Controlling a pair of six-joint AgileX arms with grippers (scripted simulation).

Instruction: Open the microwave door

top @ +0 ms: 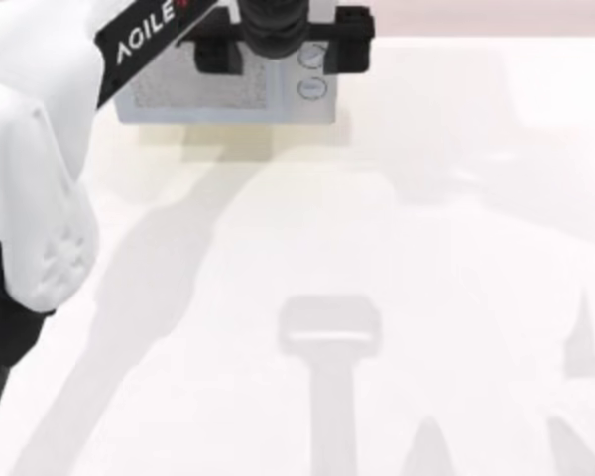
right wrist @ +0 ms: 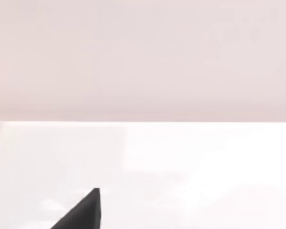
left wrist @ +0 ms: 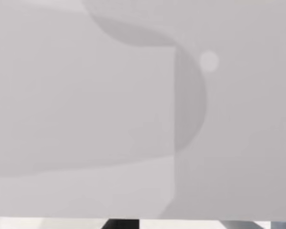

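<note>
The light-grey microwave [top: 322, 111] stands at the far edge of the table, left of centre. The microwave door [top: 203, 94], with its speckled mesh window, is flat against the front, with two round knobs [top: 312, 87] beside it on the right. My left gripper [top: 283, 50] hangs right over the microwave's upper front, its black fingers [top: 218, 55] spread wide apart, open. The left wrist view is filled by flat grey microwave surface [left wrist: 86, 95] at very close range. My right gripper is out of the top view; one dark fingertip [right wrist: 88, 210] shows in the right wrist view.
My left arm's white body [top: 30, 178] fills the left side of the top view. The pale table [top: 377, 248] stretches in front of the microwave, crossed by arm shadows. A pinkish wall [right wrist: 143, 57] rises beyond the table's far edge.
</note>
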